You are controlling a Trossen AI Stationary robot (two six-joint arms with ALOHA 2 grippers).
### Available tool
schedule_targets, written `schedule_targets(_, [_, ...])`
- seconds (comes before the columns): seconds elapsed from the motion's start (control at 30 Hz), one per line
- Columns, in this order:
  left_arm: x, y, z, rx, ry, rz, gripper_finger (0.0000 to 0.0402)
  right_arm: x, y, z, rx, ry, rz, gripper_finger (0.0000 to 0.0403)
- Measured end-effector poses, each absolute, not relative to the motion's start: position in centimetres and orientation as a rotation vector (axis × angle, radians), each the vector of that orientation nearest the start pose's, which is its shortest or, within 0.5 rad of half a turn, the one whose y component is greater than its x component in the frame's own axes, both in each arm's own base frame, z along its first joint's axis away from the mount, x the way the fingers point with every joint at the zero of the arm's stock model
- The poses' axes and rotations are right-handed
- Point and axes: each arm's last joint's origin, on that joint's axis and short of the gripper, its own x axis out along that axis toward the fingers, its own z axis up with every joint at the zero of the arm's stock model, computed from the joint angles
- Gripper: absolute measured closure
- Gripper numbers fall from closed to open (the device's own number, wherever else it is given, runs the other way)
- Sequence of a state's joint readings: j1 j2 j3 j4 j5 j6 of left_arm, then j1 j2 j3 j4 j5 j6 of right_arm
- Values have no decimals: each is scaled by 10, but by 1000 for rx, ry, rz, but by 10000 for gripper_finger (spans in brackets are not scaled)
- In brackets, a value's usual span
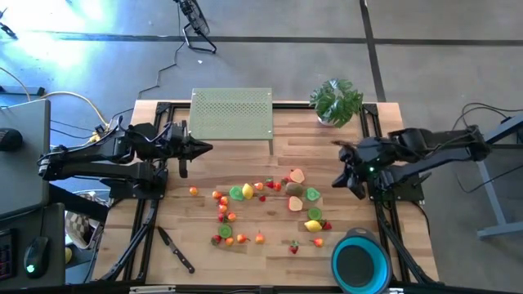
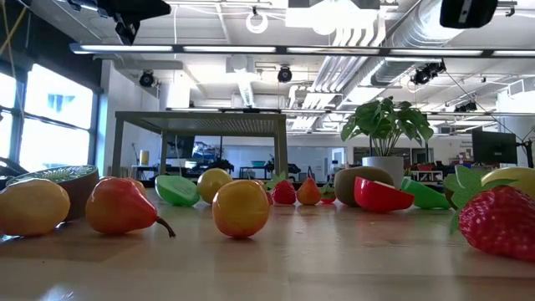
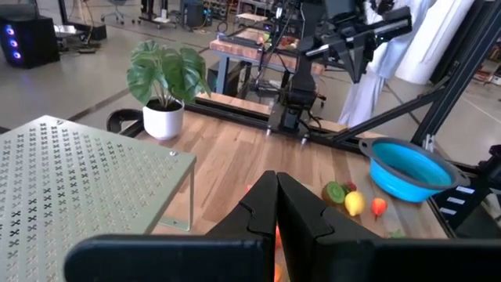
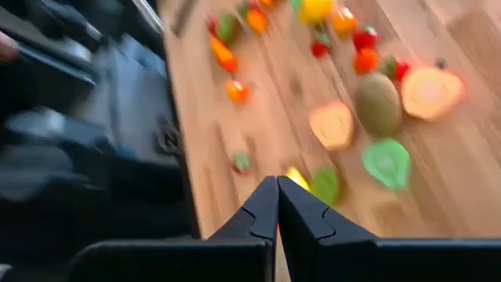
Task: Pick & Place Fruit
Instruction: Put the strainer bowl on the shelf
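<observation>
- Low view, nearest the lens: a round yellow-orange fruit (image 2: 32,206), an orange pear (image 2: 121,206) and a round orange fruit (image 2: 241,209) lie on the worktop (image 2: 276,267), with a strawberry (image 2: 500,221) to one side; nothing holds them, so each rests where it settled.
- High view: the fruit (image 1: 265,204) is strewn loose across the middle of the boards, none of it in the blue bowl (image 1: 361,261), which sits at the near right corner, probably as the drop-off.
- Left tool (image 1: 207,148) hangs beside the green perforated stand (image 1: 232,113), fingers pressed together, carrying nothing.
- Right tool (image 1: 337,183) hovers just right of the pile, fingers also together and empty, so I judge no pick has begun.
- Farthest back, a potted plant (image 1: 336,101) stands at the rear edge, clear of the work.
- A black-handled knife (image 1: 175,250) lies apart at the near left.
</observation>
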State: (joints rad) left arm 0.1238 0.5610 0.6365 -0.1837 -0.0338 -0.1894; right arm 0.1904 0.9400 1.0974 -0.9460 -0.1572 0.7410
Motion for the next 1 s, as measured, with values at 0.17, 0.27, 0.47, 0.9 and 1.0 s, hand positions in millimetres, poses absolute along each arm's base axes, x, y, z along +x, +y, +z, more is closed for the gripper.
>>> schedule_targets(0.17, [131, 17, 312, -193, 93, 169, 396, 174, 55, 357, 553, 978, 65, 400])
schedule_targets(0.27, [131, 17, 312, -193, 93, 170, 396, 184, 68, 358, 488, 1009, 124, 400])
schedule_targets(0.47, [131, 17, 312, -193, 95, 170, 396, 199, 89, 345, 445, 1111, 179, 400])
schedule_targets(0.9, [131, 17, 311, -193, 99, 170, 396, 207, 127, 309, 469, 1449, 204, 400])
schedule_targets(1.0, [131, 17, 311, -193, 100, 170, 396, 207, 135, 305, 443, 1473, 214, 400])
